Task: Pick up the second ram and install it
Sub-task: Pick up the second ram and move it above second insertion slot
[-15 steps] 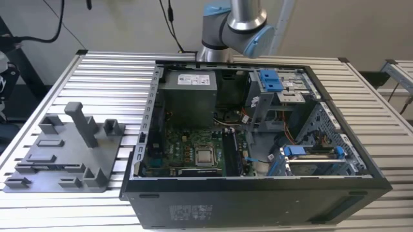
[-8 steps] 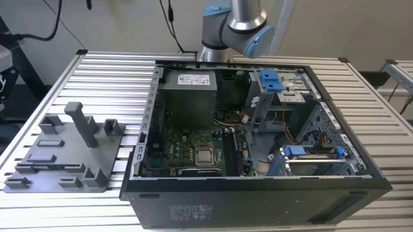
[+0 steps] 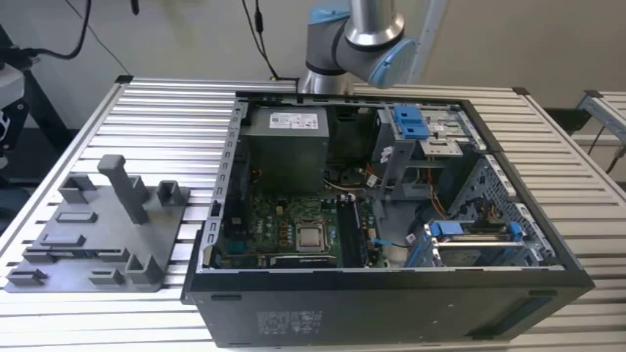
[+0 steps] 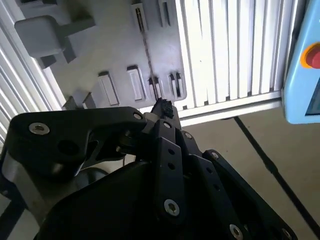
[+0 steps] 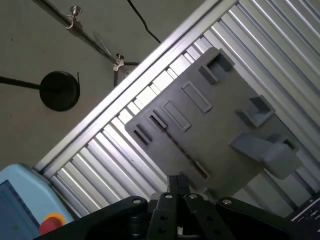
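The second ram [image 4: 146, 50] stands on edge in the grey fixture plate [image 4: 100, 55], showing as a thin dark line. In the first wrist view the same ram [image 5: 181, 148] crosses the plate [image 5: 220, 115] lengthwise. My gripper [image 4: 162, 107] hangs well above the plate with its black fingertips pressed together and nothing between them. In the first wrist view the gripper [image 5: 177, 182] lines up with one end of the ram. In the exterior view the plate [image 3: 98, 235] lies on the table at the exterior view's left, beside the open computer case [image 3: 391, 220].
The case holds a motherboard [image 3: 293, 227], a power supply [image 3: 284, 147] and blue drive brackets [image 3: 411, 121]. The ribbed aluminium table [image 3: 166, 117] carries both plate and case. A blue pendant with a red button [image 5: 30, 210] sits by the table's edge. A round black stand base [image 5: 60, 90] rests on the floor.
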{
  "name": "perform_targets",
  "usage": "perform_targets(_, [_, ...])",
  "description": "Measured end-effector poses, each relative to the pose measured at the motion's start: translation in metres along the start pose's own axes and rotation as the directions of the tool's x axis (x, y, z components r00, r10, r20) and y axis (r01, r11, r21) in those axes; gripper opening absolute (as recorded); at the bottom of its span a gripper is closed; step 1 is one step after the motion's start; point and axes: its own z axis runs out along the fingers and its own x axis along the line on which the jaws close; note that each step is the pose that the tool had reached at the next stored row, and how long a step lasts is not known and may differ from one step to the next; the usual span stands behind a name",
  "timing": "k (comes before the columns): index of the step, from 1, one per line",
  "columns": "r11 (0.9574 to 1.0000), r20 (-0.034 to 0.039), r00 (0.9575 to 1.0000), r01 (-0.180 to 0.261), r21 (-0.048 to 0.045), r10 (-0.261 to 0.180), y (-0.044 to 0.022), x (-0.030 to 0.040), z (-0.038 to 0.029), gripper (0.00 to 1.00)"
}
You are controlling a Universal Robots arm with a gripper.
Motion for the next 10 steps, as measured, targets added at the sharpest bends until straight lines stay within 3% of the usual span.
perform_targets(4, [0.9996, 0.0033, 0.9996, 0.029, 0.0067, -0.029, 0.0008, -0.0009, 0.0004, 0.11])
perform_targets(10, [0.9948, -0.0001, 0.9949, 0.101, 0.012, -0.101, 0.0021, -0.0022, 0.0007, 0.11])
